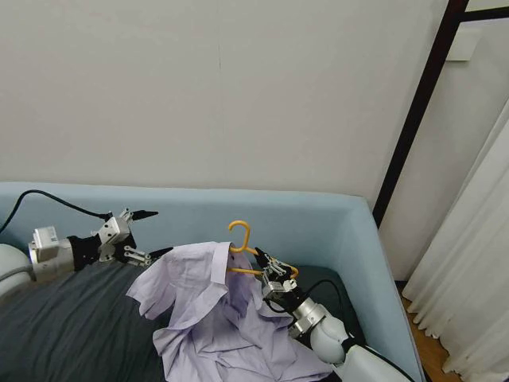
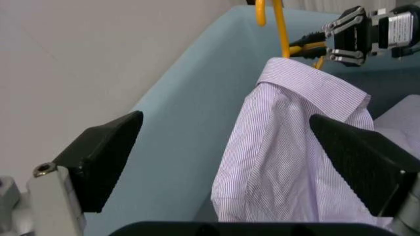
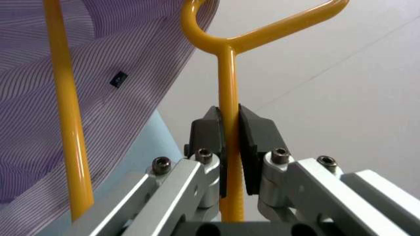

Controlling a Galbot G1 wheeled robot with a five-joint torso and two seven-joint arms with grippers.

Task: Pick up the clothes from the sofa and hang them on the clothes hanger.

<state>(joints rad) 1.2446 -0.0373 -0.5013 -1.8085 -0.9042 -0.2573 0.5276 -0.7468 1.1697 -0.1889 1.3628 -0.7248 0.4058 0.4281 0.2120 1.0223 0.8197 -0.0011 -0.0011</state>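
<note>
A lilac striped shirt (image 1: 215, 318) drapes over a yellow hanger (image 1: 241, 239) above the sofa's dark seat. My right gripper (image 1: 274, 274) is shut on the hanger's upper bar; the right wrist view shows both pads (image 3: 208, 135) pinching the yellow rod (image 3: 227, 98). My left gripper (image 1: 151, 233) stands open just left of the shirt, touching nothing. Through the left wrist view its two black fingers (image 2: 105, 157) frame the shirt's collar (image 2: 315, 81) and the hanger hook (image 2: 279, 24), with the right gripper (image 2: 357, 34) beyond.
The light-blue sofa back (image 1: 199, 208) and armrest (image 1: 362, 263) wall in the dark seat cushion (image 1: 71, 326). A white wall rises behind. A dark door frame (image 1: 413, 119) and white curtains (image 1: 477, 294) stand at the right.
</note>
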